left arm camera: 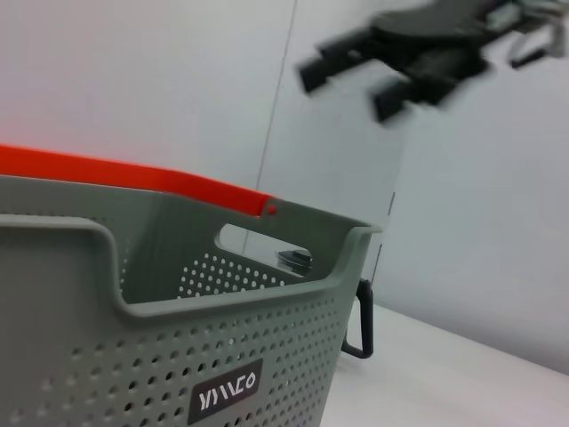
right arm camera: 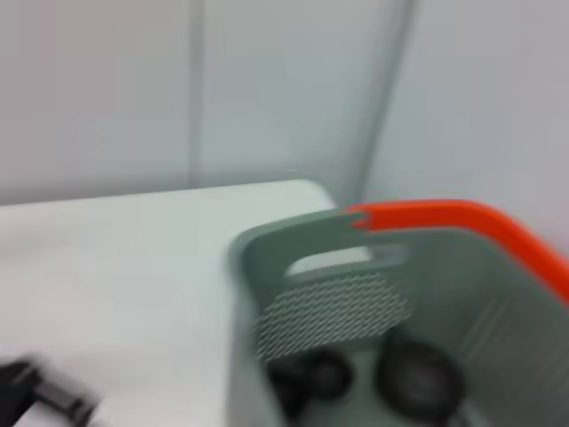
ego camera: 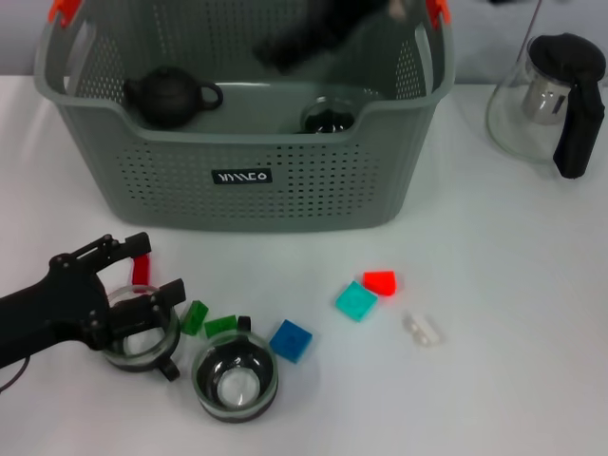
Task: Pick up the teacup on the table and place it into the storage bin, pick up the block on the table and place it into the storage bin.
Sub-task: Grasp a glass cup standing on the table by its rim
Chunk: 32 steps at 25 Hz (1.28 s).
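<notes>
Nearest me, a glass cup [ego camera: 234, 382] stands on the white table [ego camera: 513, 361]. Just to its left my left claw [ego camera: 142, 285] sits low, fingers spread in the air above a second cup [ego camera: 141, 334]. A red block [ego camera: 141, 269] stands by the cup's far rim.

Blocks on the table, left to right: two green blocks [ego camera: 209, 321] just beside the near cup, a blue block [ego camera: 291, 340], a teal block [ego camera: 356, 301] touching an orange-red block [ego camera: 380, 282], then a clear piece [ego camera: 422, 329] a little apart.

Beyond them stands the bin [ego camera: 247, 180], black label facing me. Inside it a dark teapot [ego camera: 171, 98] sits at left and a third cup [ego camera: 329, 117] toward the right.

My right claw [left arm camera: 356, 62] hangs above the bin, blurred; in the left wrist view its fingers look spread, holding nothing.

A pitcher [ego camera: 551, 100] stands on the table right of the bin, well apart from the blocks
</notes>
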{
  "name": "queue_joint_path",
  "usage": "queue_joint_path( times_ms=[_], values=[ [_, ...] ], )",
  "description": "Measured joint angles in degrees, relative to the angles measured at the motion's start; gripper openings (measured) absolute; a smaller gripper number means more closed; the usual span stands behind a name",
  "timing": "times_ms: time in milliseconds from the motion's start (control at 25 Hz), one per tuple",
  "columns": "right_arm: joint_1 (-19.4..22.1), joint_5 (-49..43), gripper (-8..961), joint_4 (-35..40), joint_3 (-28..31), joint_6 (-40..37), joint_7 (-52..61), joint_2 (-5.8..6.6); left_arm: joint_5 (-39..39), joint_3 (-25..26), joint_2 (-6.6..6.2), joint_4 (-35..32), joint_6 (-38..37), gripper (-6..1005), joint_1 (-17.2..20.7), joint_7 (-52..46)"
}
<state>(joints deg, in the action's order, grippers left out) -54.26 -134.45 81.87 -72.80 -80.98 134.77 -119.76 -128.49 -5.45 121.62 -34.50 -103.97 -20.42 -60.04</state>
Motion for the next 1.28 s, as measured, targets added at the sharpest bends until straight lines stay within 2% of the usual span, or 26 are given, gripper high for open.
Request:
queue_joint_path(
  times_ms=[160,360,480,680,800,880,960,1120,1280],
  values=[
    [4.28,3.01,946,4.93,0.03,-8.87,-2.03,-0.15,0.00,0.14,-0.13,-0.41,-0.45,860,0.21,-0.03],
    [9.46,9.31,947,5.40,2.45,-18.19,-7.53,-0.20,0.00,0.47,-0.33,-0.48,-0.72,859,-0.14,-0.10],
    [11.30,10.70,946,5.28,3.55,-20.44,-9.86,-0.22,0.00,0.50,-0.46,-0.55,-1.13,859,-0.41,-0.14],
    [17.70,17.45,946,2.66,7.00,-21.62,-19.16,-0.42,0.00,0.53,-0.52,-0.57,-1.35,859,-0.62,-0.14],
    [23.68,26.62,946,-3.37,9.26,-20.54,-31.49,-0.52,-0.01,0.56,-0.52,-0.56,-1.27,859,-0.64,-0.07],
    [27.09,31.80,946,-10.65,10.68,-19.09,-41.27,-0.49,0.00,0.54,-0.51,-0.54,-1.17,859,-0.76,-0.06],
    [29.26,35.15,946,-20.94,13.11,-17.77,-51.27,-0.41,0.00,0.53,-0.51,-0.53,-1.16,859,-0.98,-0.08],
    [29.88,36.31,946,-38.16,20.18,-16.66,-65.26,-0.16,-0.07,0.40,-0.84,-0.78,-1.54,859,-1.72,-1.08],
    [30.18,36.18,946,-44.75,23.39,-16.48,-71.95,-0.12,-0.47,-0.17,-1.11,-3.37,-4.24,859,-2.06,-4.18]
  ],
)
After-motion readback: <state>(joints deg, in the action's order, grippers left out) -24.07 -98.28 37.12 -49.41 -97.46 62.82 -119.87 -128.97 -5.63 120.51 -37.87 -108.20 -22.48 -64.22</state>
